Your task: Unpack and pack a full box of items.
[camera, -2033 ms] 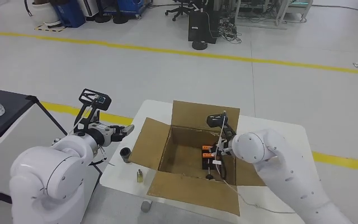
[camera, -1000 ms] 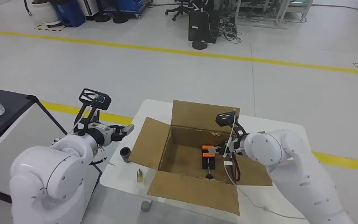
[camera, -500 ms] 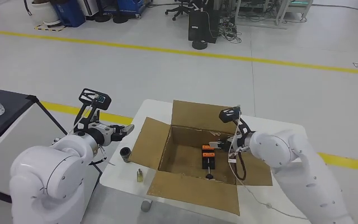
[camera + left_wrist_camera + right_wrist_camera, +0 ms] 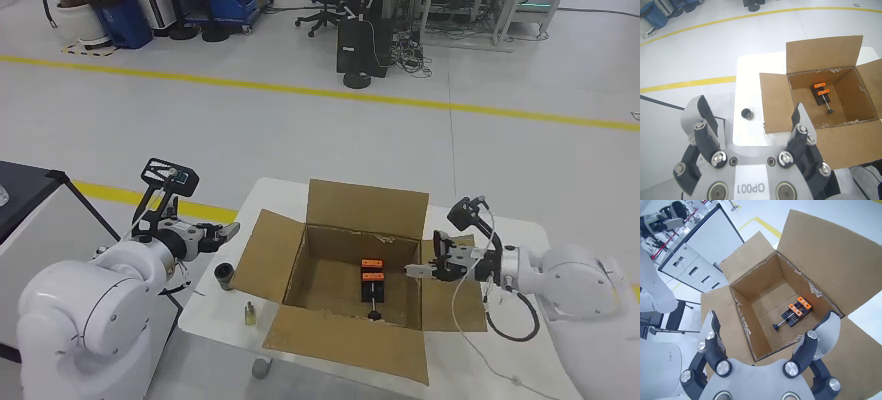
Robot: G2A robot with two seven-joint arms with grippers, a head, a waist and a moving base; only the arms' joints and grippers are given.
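An open cardboard box (image 4: 365,208) stands on the white table (image 4: 500,235). On its floor lies a small black vise with orange jaws (image 4: 371,280), also seen in the left wrist view (image 4: 822,95) and the right wrist view (image 4: 797,313). My right gripper (image 4: 420,268) hovers open and empty over the box's right flap, looking down into the box (image 4: 825,262). My left gripper (image 4: 228,232) hangs open and empty off the table's left edge, above a black cylinder (image 4: 747,114). The box (image 4: 821,56) is to its right.
The black cylinder (image 4: 224,275) stands on the table left of the box, and a small bottle (image 4: 249,313) stands near the front left corner. A grey object (image 4: 260,368) lies on the floor below the table. A white cabinet with a dark top (image 4: 30,195) stands at the far left.
My right gripper has lifted out of the box and drawn back to the right, over the right flap, empty. The vise has stayed in place. The left arm has not moved.
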